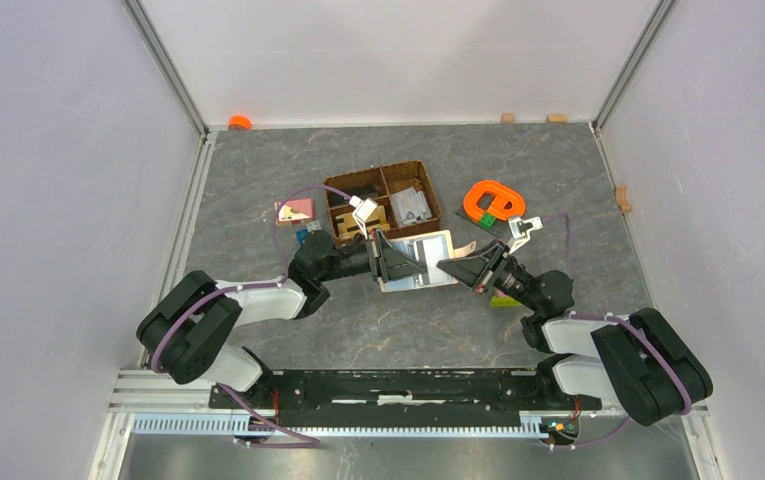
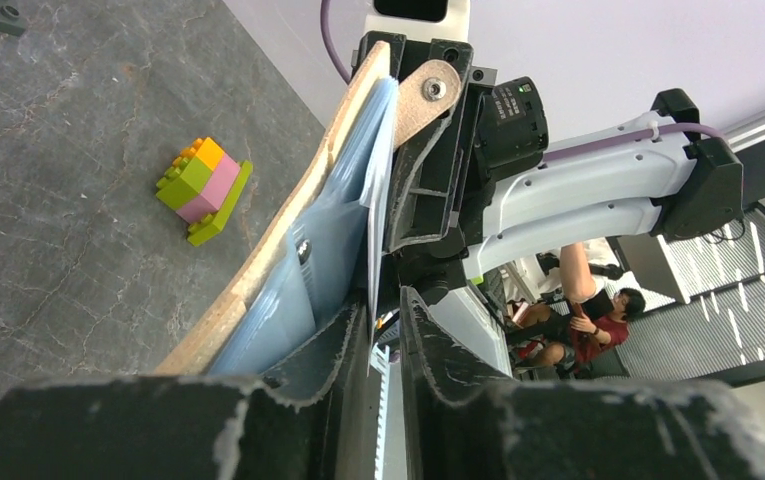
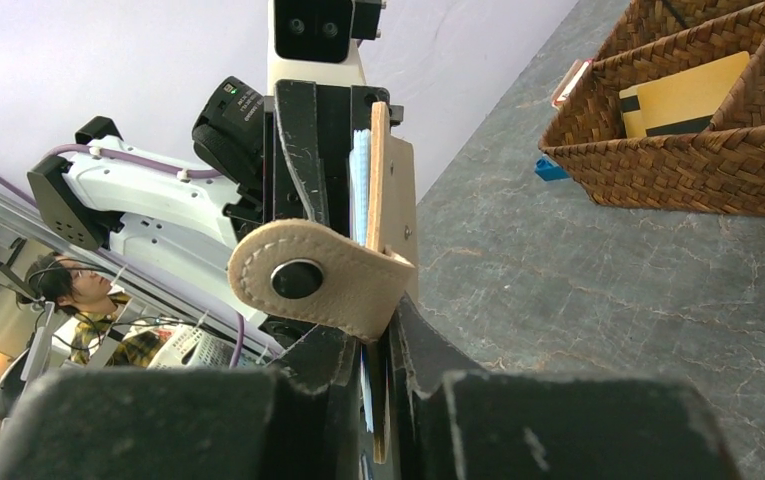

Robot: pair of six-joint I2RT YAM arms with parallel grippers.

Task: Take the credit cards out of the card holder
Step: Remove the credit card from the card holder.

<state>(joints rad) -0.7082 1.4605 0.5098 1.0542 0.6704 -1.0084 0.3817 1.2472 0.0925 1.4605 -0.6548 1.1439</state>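
The beige card holder (image 1: 426,255) is held off the table between both grippers, part open, with its pale blue-grey inside showing. My left gripper (image 1: 395,262) is slightly open near its middle; in the left wrist view my jaws (image 2: 386,310) stand slightly apart around a thin pale leaf of the holder (image 2: 343,215), and I cannot tell whether it is a card. My right gripper (image 1: 450,268) is shut on the right edge. In the right wrist view my gripper (image 3: 376,340) clamps the beige cover (image 3: 390,200) just under the snap tab (image 3: 308,280), with white-blue card edges beside it.
The brown woven divided basket (image 1: 428,185) stands just behind the holder and holds a yellow card (image 3: 683,95). An orange ring-shaped thing (image 1: 493,200) lies at the back right. A small brick stack (image 2: 201,185) lies near the right arm, and a pink-and-tan item (image 1: 294,210) lies to the left.
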